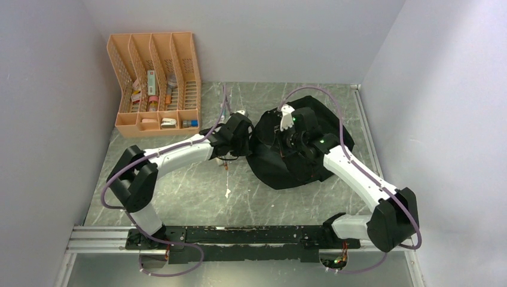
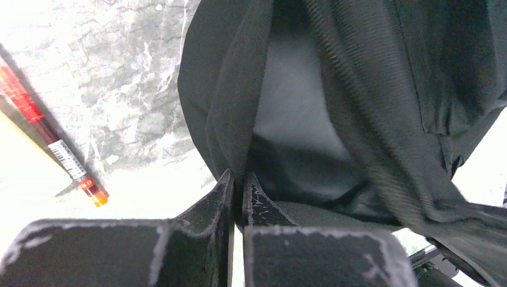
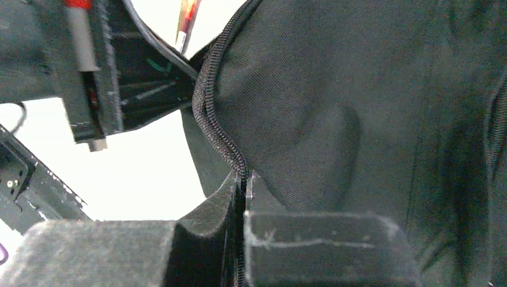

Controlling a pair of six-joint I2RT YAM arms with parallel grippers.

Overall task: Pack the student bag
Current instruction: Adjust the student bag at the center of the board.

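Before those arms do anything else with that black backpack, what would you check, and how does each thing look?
1. Left fingers closed on the student bag at the edge of its opening: ok.
2. Right fingers closed on the bag's zipper edge: ok.
3. Bag mouth parted, grey lining showing in the left wrist view: ok.
4. Pen packed: not ok, it lies on the table outside the bag.
5. Supplies in the orange organiser packed: not ok, they sit in its compartments.
6. Anything already inside the bag: cannot tell.
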